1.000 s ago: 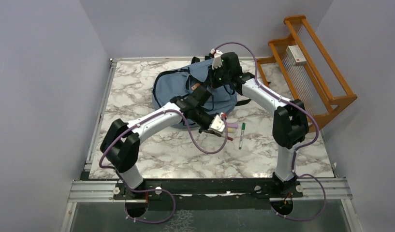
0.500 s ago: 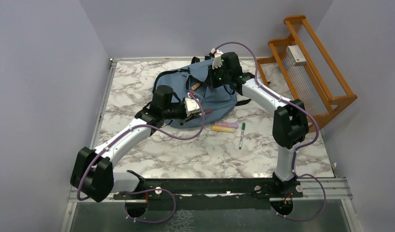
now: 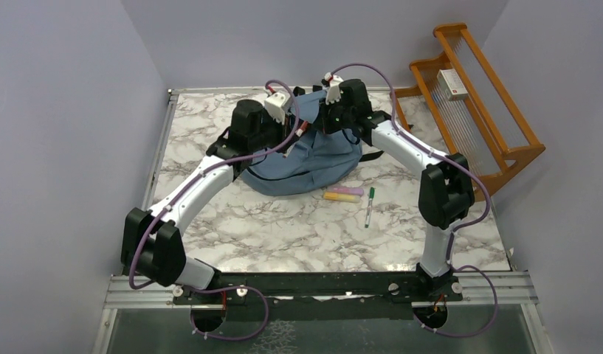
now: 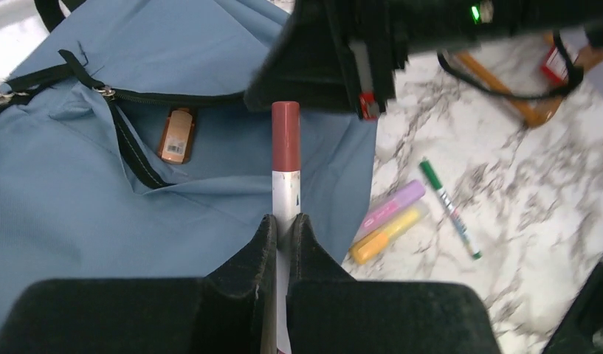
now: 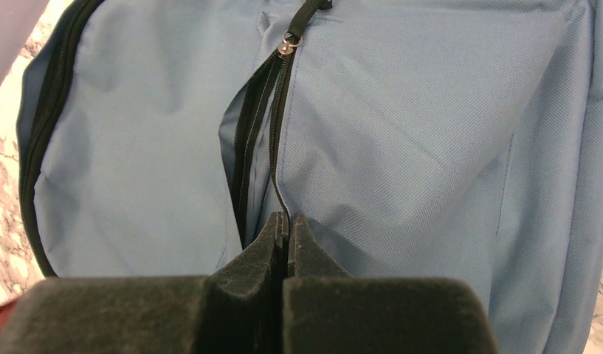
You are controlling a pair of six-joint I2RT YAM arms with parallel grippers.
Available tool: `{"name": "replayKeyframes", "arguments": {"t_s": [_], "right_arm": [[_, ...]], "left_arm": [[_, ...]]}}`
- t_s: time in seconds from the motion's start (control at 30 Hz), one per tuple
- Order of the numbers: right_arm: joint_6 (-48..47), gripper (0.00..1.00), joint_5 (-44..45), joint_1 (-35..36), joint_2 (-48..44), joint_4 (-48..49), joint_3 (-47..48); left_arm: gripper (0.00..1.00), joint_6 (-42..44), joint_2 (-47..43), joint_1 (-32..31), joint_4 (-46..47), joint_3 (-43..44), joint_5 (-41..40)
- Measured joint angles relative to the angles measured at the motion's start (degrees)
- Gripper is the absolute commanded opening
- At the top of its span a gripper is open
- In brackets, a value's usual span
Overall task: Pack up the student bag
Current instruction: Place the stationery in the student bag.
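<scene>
The student bag is laid at the far middle of the marble table, its zipper parted. The edge of that opening is pinched in the right gripper, whose jaws are pressed together on the fabric. A red-capped marker is clamped in the left gripper above the bag, just beside the right wrist, with little room between. A purple highlighter, a yellow highlighter and a green marker are found near the bag's near edge. A wooden rack is set on the table, at its far right.
</scene>
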Motion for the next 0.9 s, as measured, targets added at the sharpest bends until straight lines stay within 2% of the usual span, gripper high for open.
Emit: {"name": "replayKeyframes", "arguments": {"t_s": [0.13,0.6,0.9], "right_arm": [[0.9,0.00,0.5,0.0,-1.2,0.2,-1.4],[3.1,0.00,1.0,-0.1,-3.1,2.0,-3.9],[4.9,0.00,0.9,-0.1,-5.3,5.6,-7.8]], "left_arm": [[0.00,-8.3,3.6,0.4,-4.5,5.9,-1.7],[0.00,-38.7,5.0,0.4,-9.4,5.1,-10.2],[0.00,-50.2,11.6,0.4,-10.7,6.0,-11.5]]}}
